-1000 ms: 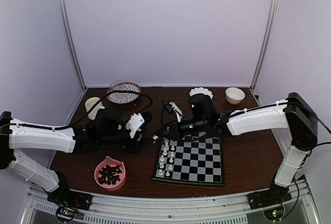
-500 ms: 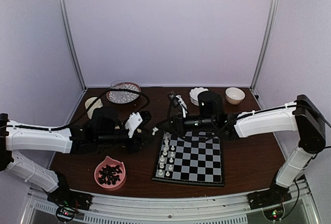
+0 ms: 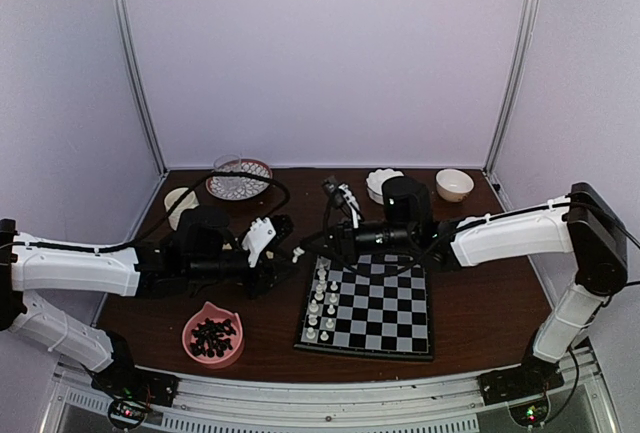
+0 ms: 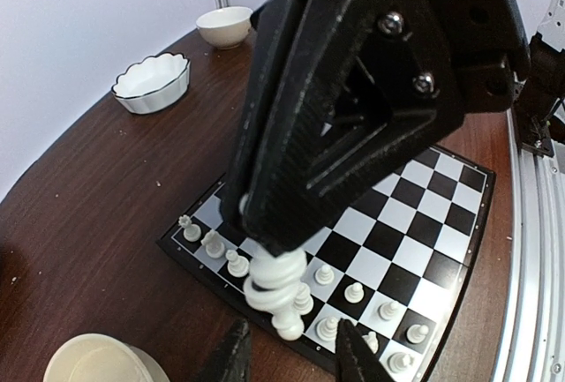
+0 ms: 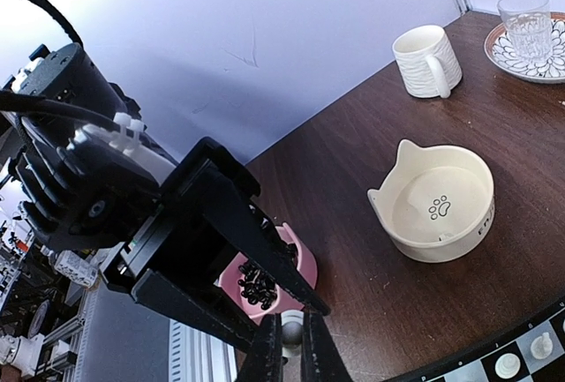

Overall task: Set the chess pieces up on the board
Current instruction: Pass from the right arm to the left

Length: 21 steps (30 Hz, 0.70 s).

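Meeting in mid-air just off the far left corner of the board (image 3: 385, 315): both arms, tips close together.

- The right gripper (image 4: 274, 245) is clamped on a white chessman (image 4: 275, 292), which hangs below its fingertips. Which piece it is stays too blurred to tell.
- The left gripper (image 4: 287, 360) is partly open beneath it, one fingertip on each side of the piece's lower end. A gap shows on both sides and I see no contact. It reads as a hand-over not yet completed.
- The white chessmen (image 4: 353, 292) stand upright in the two lines of squares along the board's left edge. I count about eleven, not certain. The other squares are bare.
- The pink bowl (image 3: 188, 339) by the left arm holds a heap of dark pieces (image 3: 213, 334), likely the black set. None are on the board.

Judgement: white is mostly placed with one man in transit, and black is not begun. The task is under halfway.
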Each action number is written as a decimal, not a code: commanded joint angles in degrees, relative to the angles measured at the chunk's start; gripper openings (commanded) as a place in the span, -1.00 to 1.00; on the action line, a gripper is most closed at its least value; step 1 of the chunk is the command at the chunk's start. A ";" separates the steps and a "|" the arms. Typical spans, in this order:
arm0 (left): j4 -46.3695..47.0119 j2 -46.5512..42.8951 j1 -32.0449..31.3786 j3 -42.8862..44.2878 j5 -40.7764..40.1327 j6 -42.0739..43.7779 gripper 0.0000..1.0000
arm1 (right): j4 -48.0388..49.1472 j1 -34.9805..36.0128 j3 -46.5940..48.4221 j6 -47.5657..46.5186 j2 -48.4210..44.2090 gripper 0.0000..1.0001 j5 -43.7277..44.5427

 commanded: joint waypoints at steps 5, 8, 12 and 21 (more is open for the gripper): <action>1.80 0.33 -0.25 0.80 0.34 -0.13 -0.61 | 1.09 0.09 1.09 -0.29 1.44 -1.00 -1.62; 1.74 0.28 -0.29 0.76 0.32 -0.13 -0.65 | 0.97 0.10 1.19 -0.26 1.66 -1.00 -1.71; 1.57 0.31 -0.26 0.90 0.36 -0.05 -0.66 | 0.61 0.20 1.43 -0.43 1.79 -1.00 -1.54; 0.11 1.21 -0.30 1.92 0.36 0.18 -1.00 | 0.47 0.28 1.37 -0.54 1.66 -1.00 -1.30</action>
